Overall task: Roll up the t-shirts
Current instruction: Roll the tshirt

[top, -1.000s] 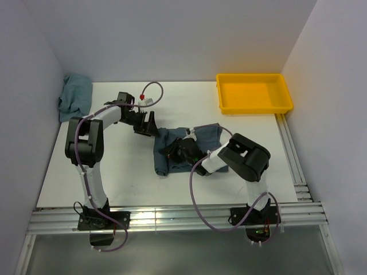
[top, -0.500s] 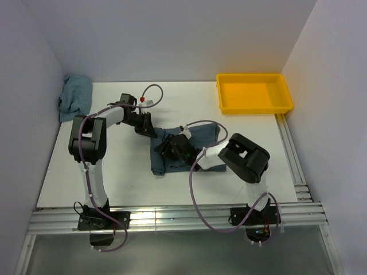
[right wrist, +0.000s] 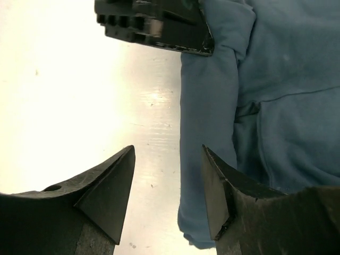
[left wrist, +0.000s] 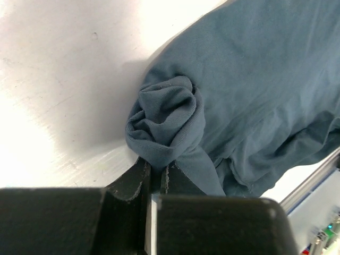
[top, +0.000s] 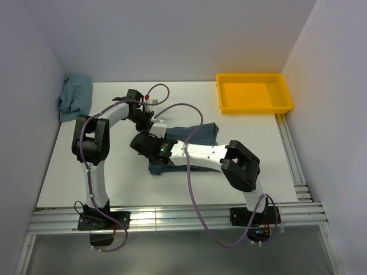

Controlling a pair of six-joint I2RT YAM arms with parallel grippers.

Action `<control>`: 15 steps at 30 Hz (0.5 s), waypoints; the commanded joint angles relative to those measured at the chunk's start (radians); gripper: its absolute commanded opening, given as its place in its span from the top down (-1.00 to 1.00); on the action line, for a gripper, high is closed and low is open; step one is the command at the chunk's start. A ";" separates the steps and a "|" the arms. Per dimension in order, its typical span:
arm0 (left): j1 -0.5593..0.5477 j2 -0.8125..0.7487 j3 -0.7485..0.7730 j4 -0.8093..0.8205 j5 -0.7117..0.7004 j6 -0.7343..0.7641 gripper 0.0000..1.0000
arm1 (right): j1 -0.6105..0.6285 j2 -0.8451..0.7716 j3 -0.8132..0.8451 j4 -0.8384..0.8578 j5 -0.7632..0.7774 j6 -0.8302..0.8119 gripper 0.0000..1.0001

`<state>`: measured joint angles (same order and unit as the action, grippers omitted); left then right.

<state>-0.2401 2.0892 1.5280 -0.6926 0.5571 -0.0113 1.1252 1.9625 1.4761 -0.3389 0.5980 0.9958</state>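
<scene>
White tabletop (top: pixel 86 172) inside a plain, pale-walled booth, seen from above and from both of my wrists; a yellow tray (top: pixel 254 110) sits at the far right corner and serves as my marker. Left of the tray and nearer my bases lies the t-shirt (top: pixel 203 133), dark slate-blue and plain, partly flat and partly rumpled, well apart from the tray; much farther left of the tray, against the side wall, a teal cloth (top: pixel 75 96) sits in a heap.

My left gripper (left wrist: pixel 155 169) is at the shirt edge farthest from the tray; its jaws are pressed together on a pinch of fabric, and a knot-like bunch of cloth bulges just beyond the fingertips. My right gripper (right wrist: pixel 167 154) reaches across the shirt to that same edge; its jaws stand apart and hold nothing; a folded shirt edge lies below the gap and one finger, bare table below the other.

I judge the shirt light, limp and stretchy; it will sag, drag and bunch rather than keep a shape, and a thin pinch may slip or lift only one layer. The best hold, I think, is the doubled edge at two spread points, one per gripper, so that a roll starts even; no roll looks formed yet.
</scene>
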 commanded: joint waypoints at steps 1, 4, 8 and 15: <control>-0.018 -0.041 0.047 -0.047 -0.078 0.031 0.99 | 0.010 0.061 0.116 -0.227 0.151 -0.039 -0.19; -0.025 -0.037 0.060 -0.056 -0.085 0.031 0.99 | 0.010 0.099 0.156 -0.249 0.155 -0.060 -0.19; -0.034 -0.027 0.075 -0.067 -0.095 0.027 0.99 | 0.008 0.166 0.199 -0.262 0.163 -0.080 -0.18; -0.042 -0.024 0.081 -0.073 -0.098 0.027 0.99 | 0.016 0.237 0.276 -0.331 0.200 -0.057 -0.17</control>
<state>-0.2775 2.0892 1.5715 -0.7467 0.4797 -0.0013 1.1385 2.2086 1.7077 -0.6136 0.7223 0.9329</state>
